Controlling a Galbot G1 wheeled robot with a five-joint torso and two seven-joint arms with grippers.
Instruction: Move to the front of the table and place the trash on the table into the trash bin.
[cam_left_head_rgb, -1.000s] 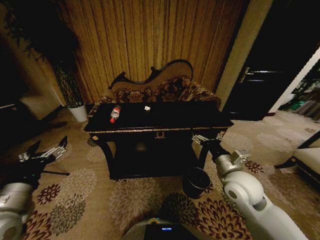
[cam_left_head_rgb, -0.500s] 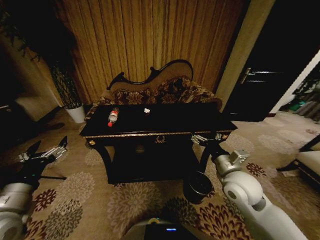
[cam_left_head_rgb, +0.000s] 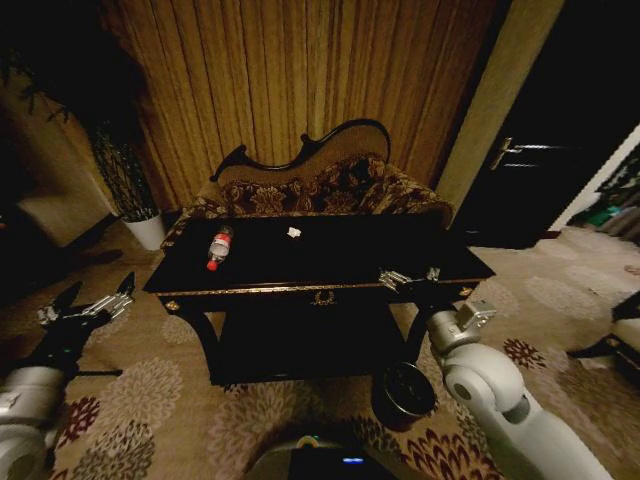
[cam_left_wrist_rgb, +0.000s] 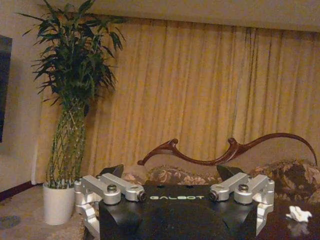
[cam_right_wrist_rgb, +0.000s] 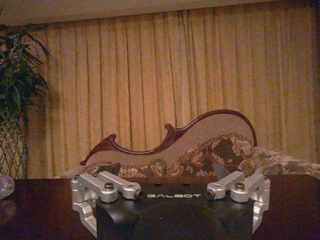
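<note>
The black table (cam_left_head_rgb: 330, 262) with gold trim stands straight ahead. On its left part lies the trash: a clear bottle (cam_left_head_rgb: 218, 247) with a red cap, on its side. A small white scrap (cam_left_head_rgb: 294, 232) rests near the table's far middle, and the same scrap (cam_left_wrist_rgb: 299, 214) shows in the left wrist view. The round dark trash bin (cam_left_head_rgb: 405, 392) sits on the carpet by the table's front right leg. My left gripper (cam_left_head_rgb: 85, 305) hangs open, left of the table and higher than its top. My right gripper (cam_left_head_rgb: 408, 280) is open at the table's front right edge, holding nothing.
A carved patterned sofa (cam_left_head_rgb: 320, 185) stands behind the table, in front of gold curtains. A tall plant in a white pot (cam_left_head_rgb: 148, 230) is at the back left. A dark door (cam_left_head_rgb: 530, 190) is at the right. Flowered carpet (cam_left_head_rgb: 150, 400) lies in front of the table.
The whole head view has shifted: the camera has come closer to the table, which now looks larger and nearer. Both arms keep the same pose.
</note>
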